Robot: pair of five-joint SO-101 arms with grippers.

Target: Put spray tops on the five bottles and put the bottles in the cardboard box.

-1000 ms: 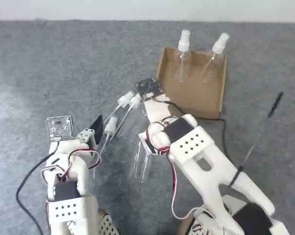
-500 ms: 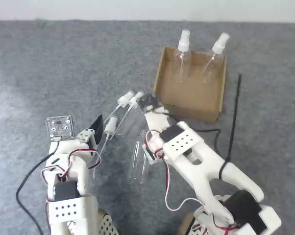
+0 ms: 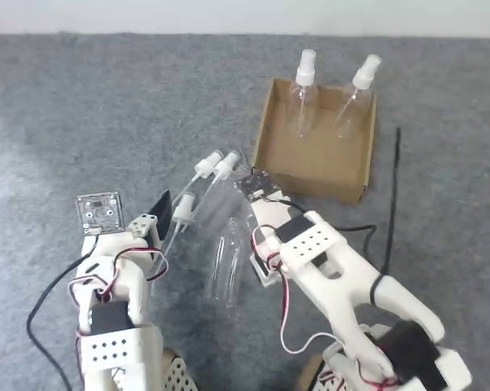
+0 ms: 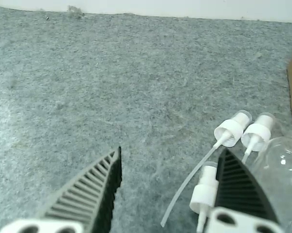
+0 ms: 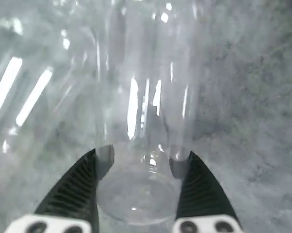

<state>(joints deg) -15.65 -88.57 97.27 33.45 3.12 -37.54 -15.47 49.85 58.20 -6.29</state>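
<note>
Two clear plastic bottles with white spray tops (image 3: 302,102) lie side by side in the brown cardboard box (image 3: 264,130), up high and a bit right of the middle in the high view. Their tops poke out over the box's far edge. Three loose white spray tops (image 3: 208,163) with thin tubes lie on the grey carpet (image 3: 90,106) near the middle, just left of the box. The left gripper (image 4: 171,153) sits at the lower left with its jaws spread wide apart, and one loose top lies just beside it. Some clear bottles with no tops (image 3: 227,265) lie in the middle, below the loose tops. The right gripper (image 5: 140,160) is down at the round bottom end of one bare bottle (image 5: 136,107). I cannot tell if it squeezes that bottle or not.
</note>
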